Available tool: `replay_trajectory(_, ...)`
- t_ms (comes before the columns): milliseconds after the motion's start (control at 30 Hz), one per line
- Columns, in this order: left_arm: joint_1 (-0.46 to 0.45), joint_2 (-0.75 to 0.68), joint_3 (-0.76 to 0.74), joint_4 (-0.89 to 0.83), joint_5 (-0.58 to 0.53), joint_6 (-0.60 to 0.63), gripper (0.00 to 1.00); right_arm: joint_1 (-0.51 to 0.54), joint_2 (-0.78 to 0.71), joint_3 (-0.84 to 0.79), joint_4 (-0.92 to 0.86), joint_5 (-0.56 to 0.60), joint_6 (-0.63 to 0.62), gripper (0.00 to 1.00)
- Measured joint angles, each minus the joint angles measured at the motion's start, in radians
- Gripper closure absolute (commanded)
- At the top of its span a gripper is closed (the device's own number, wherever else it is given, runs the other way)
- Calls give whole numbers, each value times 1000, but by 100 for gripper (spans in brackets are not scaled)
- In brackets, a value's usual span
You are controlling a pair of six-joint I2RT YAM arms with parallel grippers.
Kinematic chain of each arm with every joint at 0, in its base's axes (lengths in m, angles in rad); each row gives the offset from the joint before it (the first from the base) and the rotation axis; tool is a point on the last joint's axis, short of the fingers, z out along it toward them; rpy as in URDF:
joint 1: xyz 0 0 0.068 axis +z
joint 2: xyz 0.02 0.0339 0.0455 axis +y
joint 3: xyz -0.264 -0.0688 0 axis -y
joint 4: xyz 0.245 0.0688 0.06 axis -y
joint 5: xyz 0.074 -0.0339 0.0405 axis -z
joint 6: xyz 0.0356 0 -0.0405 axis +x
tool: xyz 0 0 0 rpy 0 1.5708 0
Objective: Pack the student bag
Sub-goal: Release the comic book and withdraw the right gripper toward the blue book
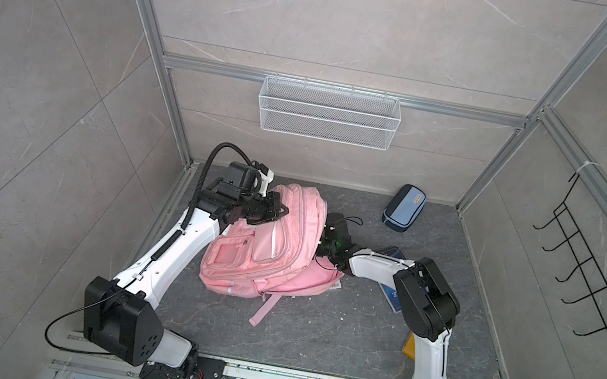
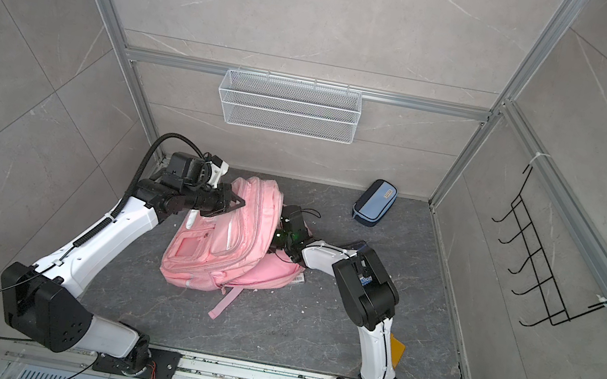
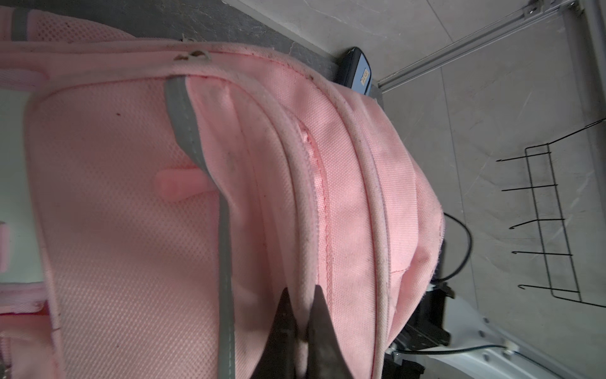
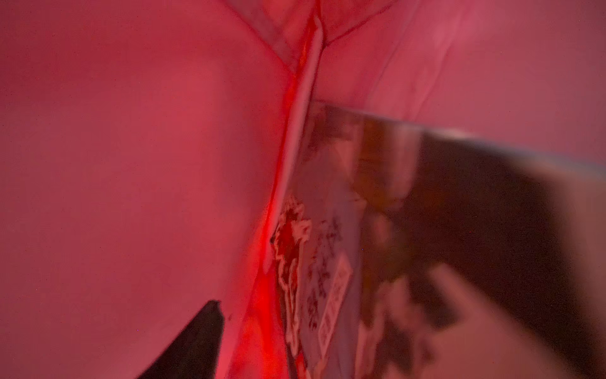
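Top views, student bag: pink, in both top views it lies front up on the dark table between my two arms. One strap trails toward the near edge.
Top views, my left pincer: at the bag's far upper edge, with the tips pressed together on the fabric.
Top views, my right arm: stretched low across the table, with its front end tucked in at the bag's right side, under the raised upper part. I cannot see the tips here.
Top views, pencil case: blue, on the table near the back wall, well apart from the bag.
Left wrist view, my left pincer: both tips clamped on a pale piped seam of the student bag, with a grey strip beside it. The pencil case shows beyond the bag.
Right wrist view, student bag: red-pink lining fills the view all round.
Right wrist view, book: printed cover, blurred, lying against the lining's seam.
Right wrist view, my right pincer: only one dark tip shows, touching nothing I can make out. I cannot tell whether it is apart or together.
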Motion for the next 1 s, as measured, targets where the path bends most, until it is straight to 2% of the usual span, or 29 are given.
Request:
replay_trajectory(333, 19, 0, 14, -106, -37, 126, 100, -35, -329, -98, -335, 130, -169, 9)
replay_trajectory(467, 32, 13, 14, -117, -50, 155, 100, -92, -433, -134, -507, 178, -230, 8)
replay_trajectory(600, 40, 54, 13, -118, -68, 175, 100, -244, -532, -140, -668, 212, -299, 7)
replay_trajectory(667, 40, 78, 8, -115, -79, 182, 100, -364, -559, -135, -748, 234, -351, 7)
replay_trajectory(767, 21, 113, 1, -114, -109, 188, 100, -526, -547, -105, -865, 270, -433, 8)
replay_trajectory(833, -5, 138, 2, -117, -141, 192, 100, -590, -524, -84, -922, 292, -478, 8)
replay_trajectory(867, -21, 152, 6, -126, -163, 192, 95, -616, -509, -76, -945, 302, -502, 8)
replay_trajectory(933, -50, 182, 22, -146, -200, 193, 73, -655, -484, -70, -973, 316, -535, 9)
replay_trajectory(1000, -71, 206, 31, -159, -224, 180, 61, -693, -452, -70, -993, 324, -558, 9)
